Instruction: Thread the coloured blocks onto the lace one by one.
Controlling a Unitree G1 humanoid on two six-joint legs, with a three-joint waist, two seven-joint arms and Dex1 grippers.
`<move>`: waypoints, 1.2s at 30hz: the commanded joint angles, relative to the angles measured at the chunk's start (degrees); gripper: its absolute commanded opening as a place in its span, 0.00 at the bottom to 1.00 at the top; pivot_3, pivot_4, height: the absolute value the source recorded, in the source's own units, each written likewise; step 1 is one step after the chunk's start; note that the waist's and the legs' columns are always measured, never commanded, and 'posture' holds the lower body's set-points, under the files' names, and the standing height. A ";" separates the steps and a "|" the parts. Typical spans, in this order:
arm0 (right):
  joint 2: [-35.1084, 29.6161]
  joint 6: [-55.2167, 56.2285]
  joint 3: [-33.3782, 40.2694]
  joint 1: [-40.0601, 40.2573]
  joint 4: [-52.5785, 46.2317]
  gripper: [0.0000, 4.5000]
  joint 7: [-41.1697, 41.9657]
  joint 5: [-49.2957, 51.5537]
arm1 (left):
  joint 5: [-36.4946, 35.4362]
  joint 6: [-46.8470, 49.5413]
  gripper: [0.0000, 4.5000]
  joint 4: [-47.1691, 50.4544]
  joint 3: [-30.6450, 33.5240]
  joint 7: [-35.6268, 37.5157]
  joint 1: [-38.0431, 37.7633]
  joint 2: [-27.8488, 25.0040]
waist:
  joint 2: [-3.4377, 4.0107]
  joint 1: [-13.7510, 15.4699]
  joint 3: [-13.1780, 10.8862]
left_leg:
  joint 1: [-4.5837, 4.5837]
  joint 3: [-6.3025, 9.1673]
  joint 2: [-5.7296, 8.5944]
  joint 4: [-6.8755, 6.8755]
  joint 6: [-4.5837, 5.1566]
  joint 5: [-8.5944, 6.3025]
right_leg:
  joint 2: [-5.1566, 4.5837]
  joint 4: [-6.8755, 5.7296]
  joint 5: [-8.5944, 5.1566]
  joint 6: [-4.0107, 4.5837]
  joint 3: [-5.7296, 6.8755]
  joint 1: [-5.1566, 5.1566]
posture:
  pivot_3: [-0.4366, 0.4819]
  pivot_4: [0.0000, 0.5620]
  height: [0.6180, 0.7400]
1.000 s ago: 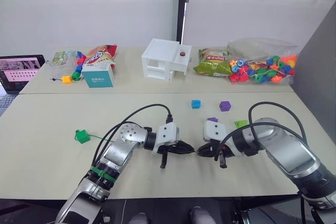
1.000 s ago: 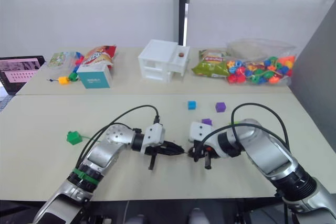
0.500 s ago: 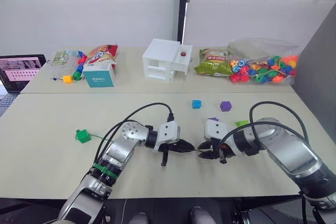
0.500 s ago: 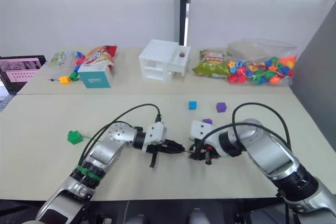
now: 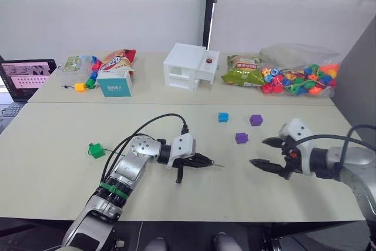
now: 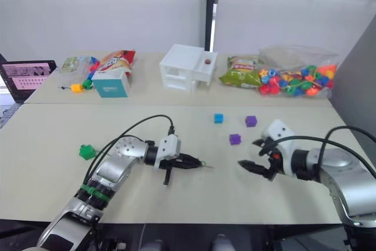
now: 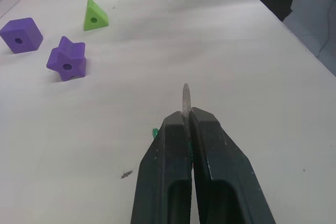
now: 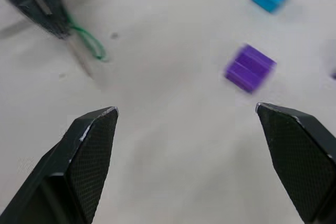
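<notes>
The left gripper [image 5: 207, 163] has its jaws clamped on the lace [image 7: 185, 98] tip, low over the table [image 5: 59, 139]. The right gripper [image 5: 268, 153] hangs empty, jaws spread wide, near a purple block [image 5: 241, 138].

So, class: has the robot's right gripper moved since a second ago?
Yes. The right gripper has pulled away from the left gripper toward the robot's right, and now sits open, right of the purple block.
</notes>
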State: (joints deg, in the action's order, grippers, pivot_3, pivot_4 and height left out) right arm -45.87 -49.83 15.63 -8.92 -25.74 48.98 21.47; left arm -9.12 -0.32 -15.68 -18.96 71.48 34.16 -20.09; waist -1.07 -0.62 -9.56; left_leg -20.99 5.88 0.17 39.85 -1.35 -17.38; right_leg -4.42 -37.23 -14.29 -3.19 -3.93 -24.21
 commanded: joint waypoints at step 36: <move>23.22 27.90 1.87 -7.09 32.92 0.36 -27.58 -5.69 | -0.28 -0.21 0.00 2.29 0.47 -0.17 0.72 0.15 | 0.13 -1.57 0.07 | 0.13 -0.03 0.00 -0.07 -0.02 0.01 | 0.01 -0.12 0.02 0.01 -0.06 0.03 | 0.48 0.27 1.00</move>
State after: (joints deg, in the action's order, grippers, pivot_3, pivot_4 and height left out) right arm -22.91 -22.91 16.44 -16.48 8.15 22.04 14.79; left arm -9.10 -0.33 -14.74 -18.92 71.48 33.95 -20.22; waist -0.94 -2.19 -9.49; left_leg -20.85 5.86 0.17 39.78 -1.37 -17.37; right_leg -4.41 -37.37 -14.27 -3.19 -3.98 -24.19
